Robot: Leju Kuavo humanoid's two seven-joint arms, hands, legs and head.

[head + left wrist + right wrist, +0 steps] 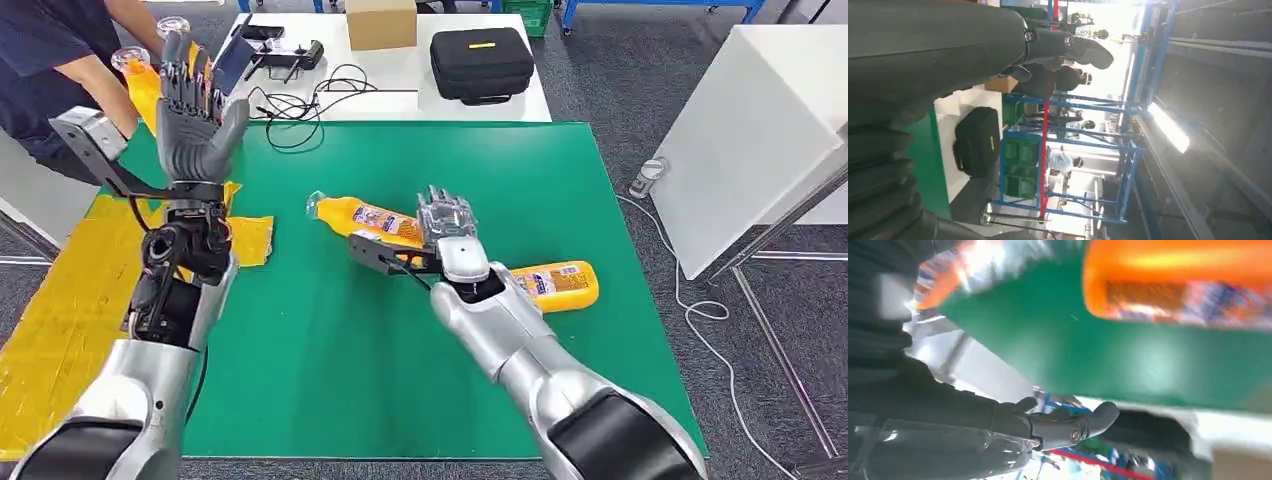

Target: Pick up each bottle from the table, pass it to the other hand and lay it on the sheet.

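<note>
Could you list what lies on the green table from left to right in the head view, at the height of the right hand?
yellow sheet → left arm → bottle lying on its side → right hand → second bottle, partly behind the right arm.

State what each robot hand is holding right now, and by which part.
Neither hand holds anything. The left hand is raised with fingers apart. The right hand reaches over the orange bottle lying on the green mat, fingers not closed on it.

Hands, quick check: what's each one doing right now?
Left hand: raised, fingers spread, open, holding nothing.
Right hand: over an orange bottle on the green table; open, not gripping it.
</note>
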